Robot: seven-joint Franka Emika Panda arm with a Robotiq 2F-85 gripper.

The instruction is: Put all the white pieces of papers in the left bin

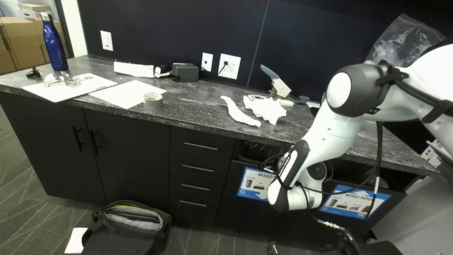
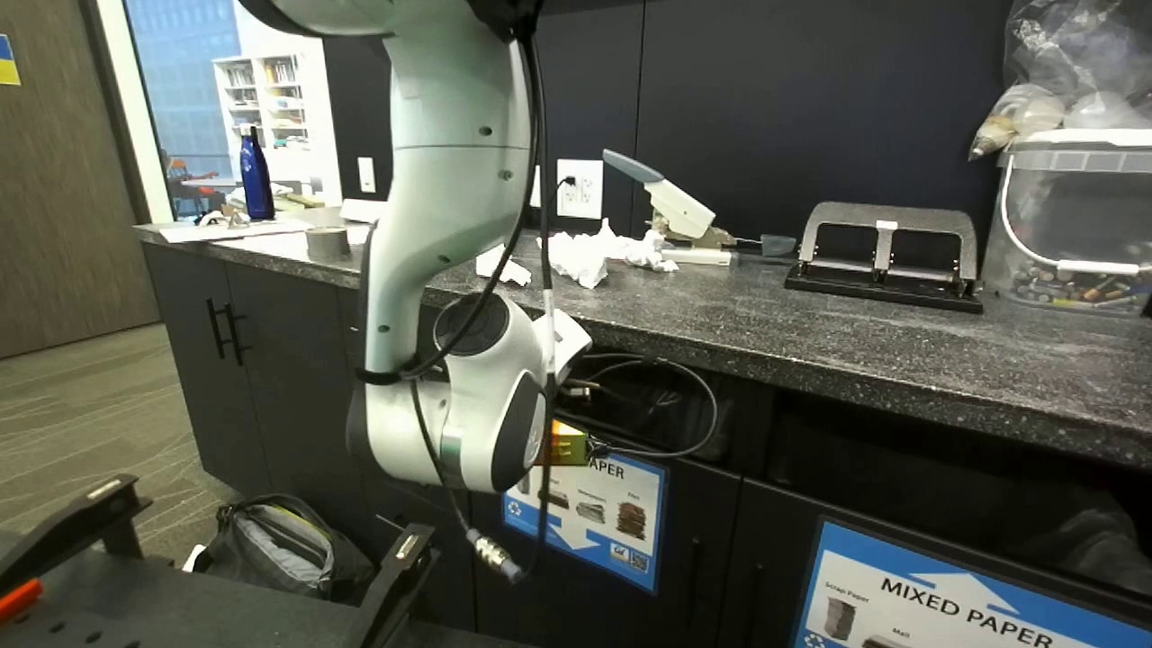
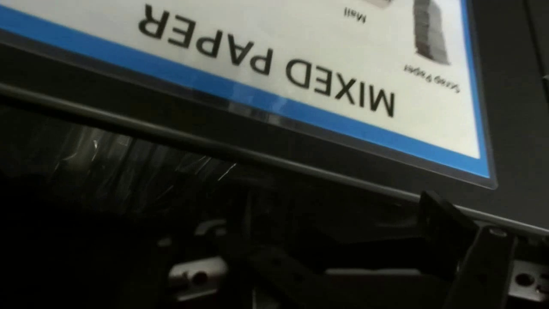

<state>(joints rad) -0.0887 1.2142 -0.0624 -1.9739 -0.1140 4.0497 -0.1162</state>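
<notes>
My gripper (image 3: 351, 227) has its jaws standing apart in deep shadow; of my fingers (image 3: 448, 223), the one at the right of the wrist view shows clearest, overlapping the rim of the left bin (image 1: 254, 216), and whether it touches I cannot tell. Past that rim a few bright streaks glint in the dark opening, too dim to name. On the bin's front a blue-framed sign (image 3: 266, 56) reads MIXED PAPER, upside down as my wrist sees it. In both exterior views my arm (image 1: 329, 141) bends down before the cabinets and hides my jaws. Beside the left bin is its twin bin (image 2: 776, 540), with a similar blue-framed sign. Up on the speckled counter (image 1: 191, 104), the white pieces of paper (image 1: 267, 109) lie well apart from my jaws: a long strip and a crumpled heap just beside it, near a pale device with a grey handle (image 2: 679, 207). Farther along are a grey roll (image 1: 153, 102), flat white sheets (image 1: 124, 94) and a blue bottle (image 1: 55, 46). Towards the opposite end, in an exterior view, a hole punch (image 2: 886, 252) sits beside a clear bucket (image 2: 1071, 225).
</notes>
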